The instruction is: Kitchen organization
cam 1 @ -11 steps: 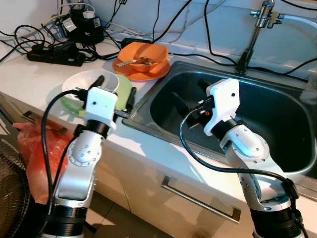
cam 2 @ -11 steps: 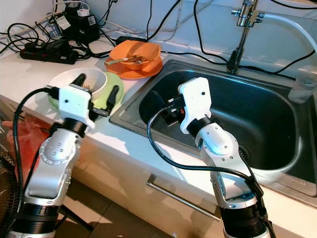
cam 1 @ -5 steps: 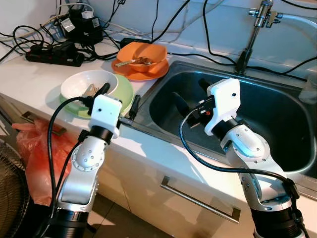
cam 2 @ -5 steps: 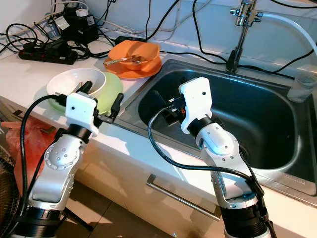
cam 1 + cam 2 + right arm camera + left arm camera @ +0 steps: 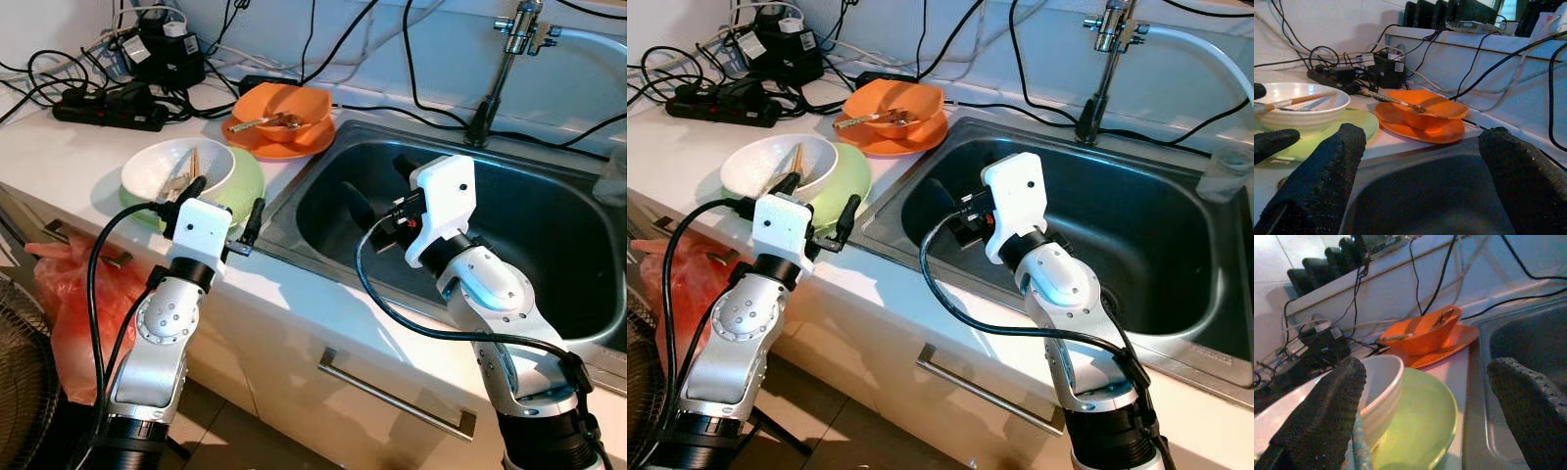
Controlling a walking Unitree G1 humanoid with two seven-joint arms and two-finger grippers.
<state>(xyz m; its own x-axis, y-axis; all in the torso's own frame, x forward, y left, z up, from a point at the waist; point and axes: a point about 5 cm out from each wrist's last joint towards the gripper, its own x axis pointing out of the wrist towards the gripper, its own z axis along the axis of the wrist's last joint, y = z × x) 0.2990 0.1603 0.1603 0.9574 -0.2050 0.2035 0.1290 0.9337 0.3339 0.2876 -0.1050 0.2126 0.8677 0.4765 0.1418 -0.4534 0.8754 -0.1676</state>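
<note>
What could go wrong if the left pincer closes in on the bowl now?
1. The white bowl sits loose on the green plate; a push from the open left pincer may slide both toward the sink.
2. Chopsticks lean out over the bowl's rim and could be knocked off.
3. Power strip and cables lie close behind on the counter; a spill could reach them.

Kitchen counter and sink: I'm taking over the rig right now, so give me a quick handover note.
Left claw: open, empty, at the green plate's near edge.
Right claw: open, empty, over the sink.
White bowl with chopsticks sits on the green plate; orange bowl on orange plate behind it.
Done: nothing in the sink yet.
Left: probably move the dishes.
</note>
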